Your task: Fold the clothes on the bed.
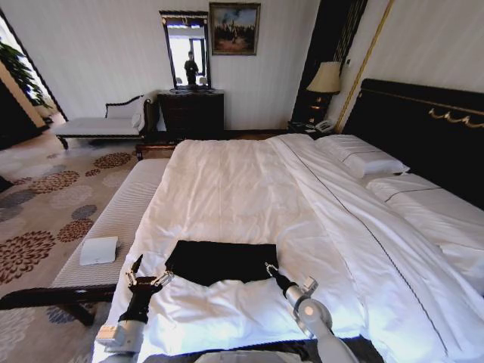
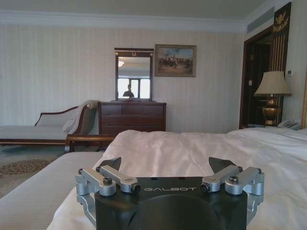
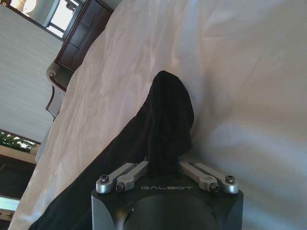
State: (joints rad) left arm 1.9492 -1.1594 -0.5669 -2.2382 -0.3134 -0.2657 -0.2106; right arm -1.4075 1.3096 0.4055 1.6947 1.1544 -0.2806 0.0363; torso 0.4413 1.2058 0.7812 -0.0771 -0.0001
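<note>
Fingers of the right gripper clamp one black T-shirt's near corner; left gripper's fingers, spread apart, sit by its other corner. Open white bed stretches beyond both.

Furnished bedroom, hotel-suite in character. Very large bed with white duvet and pillows (dark headboard trimmed in gold) along the right wall. Pale striped bench against the bed's foot edge, small white box near its end. Dark wooden dresser under a framed mirror at the far wall, gilt-framed painting beside it. Shaded table lamp and telephone at the bed's head corner. Chaise with pale cushion at far left. Floral-patterned carpet underfoot; striped wallpaper with crown moulding.
</note>
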